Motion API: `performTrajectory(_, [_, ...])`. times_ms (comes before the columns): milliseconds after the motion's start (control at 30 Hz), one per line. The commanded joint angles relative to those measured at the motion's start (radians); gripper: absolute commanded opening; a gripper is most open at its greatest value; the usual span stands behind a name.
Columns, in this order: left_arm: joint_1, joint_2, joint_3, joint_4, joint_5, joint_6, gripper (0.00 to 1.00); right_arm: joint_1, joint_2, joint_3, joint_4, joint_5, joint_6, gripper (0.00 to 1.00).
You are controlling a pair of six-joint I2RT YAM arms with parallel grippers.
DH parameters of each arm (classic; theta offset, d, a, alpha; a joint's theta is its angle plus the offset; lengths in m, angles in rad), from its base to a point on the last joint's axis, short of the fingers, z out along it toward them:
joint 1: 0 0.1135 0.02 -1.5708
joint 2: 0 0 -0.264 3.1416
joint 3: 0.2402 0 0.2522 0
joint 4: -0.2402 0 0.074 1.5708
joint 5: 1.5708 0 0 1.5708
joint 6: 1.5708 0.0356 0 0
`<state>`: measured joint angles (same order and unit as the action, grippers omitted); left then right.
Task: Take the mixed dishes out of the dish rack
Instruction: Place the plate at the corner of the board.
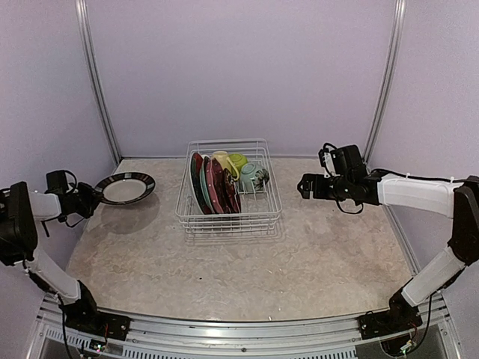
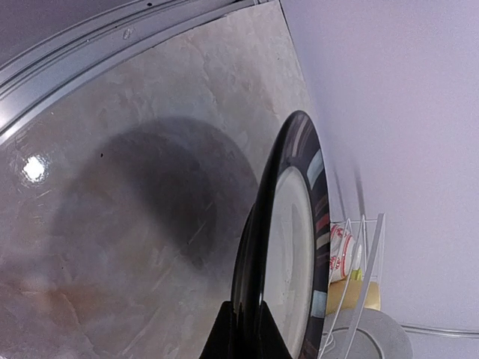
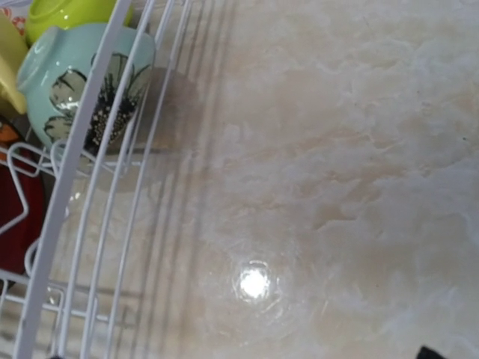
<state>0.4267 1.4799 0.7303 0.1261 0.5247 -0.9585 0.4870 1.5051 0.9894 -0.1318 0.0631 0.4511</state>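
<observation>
Striped dark-rimmed plate [image 2: 288, 250], white centre

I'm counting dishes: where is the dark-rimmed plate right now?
In the top view the dark-rimmed plate is at the left, pinched by the left gripper above the table, apart from the dish rack to its right.

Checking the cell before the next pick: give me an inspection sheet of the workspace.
Surface: beige marble-look table, glossy.
Job's things: white wire dish rack holds upright red and teal round plates, pale yellow mug, lime green bowl, pale green flowered bowl; dark-rimmed white-centred plate is out, above the table.
Clutter: nothing seen.
Grippers: left gripper shut on that plate's rim; right gripper open, empty, right of rack.
Cables: black cable looped at right wrist.
Surroundings: lilac walls, metal posts.
</observation>
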Motion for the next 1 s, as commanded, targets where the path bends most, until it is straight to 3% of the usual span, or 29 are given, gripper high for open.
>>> performTrajectory(0, [0.014,0.012,-0.006,0.210,0.083,-0.032,0.00,0.011,-0.034,-0.039,0.030,-0.001,-0.014,1.00])
performTrajectory(567, [-0.025,0.157,0.081,0.134,0.108,0.061,0.00,0.011,-0.117,-0.116,0.049,-0.018,-0.057,1.00])
performTrajectory(767, [-0.109,0.189,0.131,0.054,0.018,0.106,0.08,0.011,-0.128,-0.110,0.047,-0.020,-0.054,1.00])
performTrajectory(967, [-0.119,0.211,0.133,0.053,-0.007,0.103,0.13,0.011,-0.155,-0.116,0.025,0.001,-0.053,1.00])
